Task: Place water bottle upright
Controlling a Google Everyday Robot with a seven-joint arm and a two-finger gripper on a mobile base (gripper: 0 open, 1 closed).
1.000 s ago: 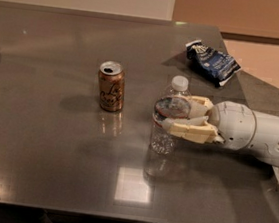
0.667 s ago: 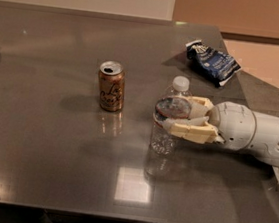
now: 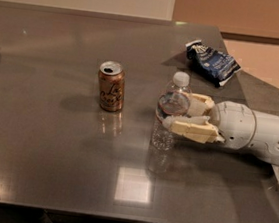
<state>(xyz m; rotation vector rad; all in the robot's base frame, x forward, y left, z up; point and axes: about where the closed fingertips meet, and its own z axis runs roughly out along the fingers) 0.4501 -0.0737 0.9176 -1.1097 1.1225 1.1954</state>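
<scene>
A broad dark grey surface point(image 3: 48, 163) fills most of the view, glossy enough to throw back a pale square of light near its front edge. From the right a white arm point(image 3: 257, 134) reaches in low over it, ending in the pincer point(image 3: 175, 111), which is opening around the water bottle point(image 3: 172, 102). One cream finger point(image 3: 190, 129) crosses the near side of the bottle at the height of the label, and the other sits on the far side, partly hidden behind the clear plastic. The bottle stands close to vertical, right of the middle of the surface, with its white cap point(image 3: 181, 79) on top and its ribbed lower half pointing straight down. Its base looks to be at the surface or only just above it, and the reflection beneath makes it hard to say whether it touches. A crumpled blue snack bag point(image 3: 213, 63) lies behind the arm towards the far right corner, well apart from the bottle. A bronze-gold soda can point(image 3: 111, 86) stands upright to the bottle's left, near but not touching it. On this evidence the task is nearly done, since the bottle is already upright. What is left is to make sure the base is fully seated and draw the pincer back without nudging the light bottle over.
</scene>
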